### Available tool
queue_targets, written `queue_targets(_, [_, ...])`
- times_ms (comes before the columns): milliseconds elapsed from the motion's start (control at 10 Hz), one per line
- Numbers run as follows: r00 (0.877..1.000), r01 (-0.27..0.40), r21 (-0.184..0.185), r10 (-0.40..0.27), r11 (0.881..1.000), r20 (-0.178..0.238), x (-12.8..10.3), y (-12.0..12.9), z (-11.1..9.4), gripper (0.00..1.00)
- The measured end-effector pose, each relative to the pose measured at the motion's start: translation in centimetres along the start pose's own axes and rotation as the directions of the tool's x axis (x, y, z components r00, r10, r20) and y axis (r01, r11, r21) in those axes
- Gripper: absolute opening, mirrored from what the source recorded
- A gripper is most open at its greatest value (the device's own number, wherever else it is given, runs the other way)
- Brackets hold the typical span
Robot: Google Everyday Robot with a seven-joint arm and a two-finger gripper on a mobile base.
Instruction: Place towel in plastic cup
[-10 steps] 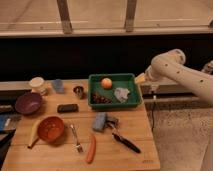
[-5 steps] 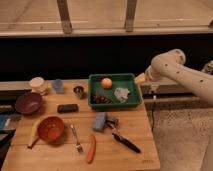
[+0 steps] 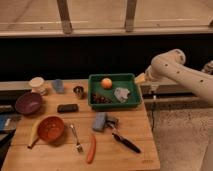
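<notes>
The towel [image 3: 121, 93] is a small crumpled grey-white cloth lying in the right part of the green tray [image 3: 113, 104]. The plastic cup [image 3: 58, 85] is pale blue and stands at the table's back left, beside a white cup [image 3: 36, 84]. My white arm reaches in from the right. The gripper [image 3: 152, 91] hangs just past the tray's right edge, off the table's right side, apart from the towel and holding nothing that I can see.
The tray also holds an orange [image 3: 106, 83] and dark berries [image 3: 100, 98]. On the wooden table are a metal cup [image 3: 78, 91], purple bowl [image 3: 28, 102], orange bowl [image 3: 51, 128], banana [image 3: 33, 135], fork [image 3: 75, 138], carrot [image 3: 91, 148], blue sponge [image 3: 99, 121], black-handled tool [image 3: 123, 141].
</notes>
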Motion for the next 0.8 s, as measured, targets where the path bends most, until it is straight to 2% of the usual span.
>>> queue_targets(100, [1.0, 0.006, 0.003, -0.006, 1.0, 0.001, 0.0, 0.1, 0.0, 0.8])
queue_targets(300, [0.998, 0.06, 0.015, -0.06, 0.998, -0.001, -0.1, 0.9, 0.1, 0.8])
queue_targets(500, [0.99, 0.136, -0.003, -0.136, 0.991, -0.029, -1.4, 4.5, 1.2, 0.8])
queue_targets(700, [0.972, 0.225, -0.018, -0.225, 0.974, -0.069, -1.8, 8.2, 2.7, 0.8])
queue_targets(800, [0.952, 0.287, -0.035, -0.289, 0.957, -0.101, -1.4, 10.9, 4.1, 0.8])
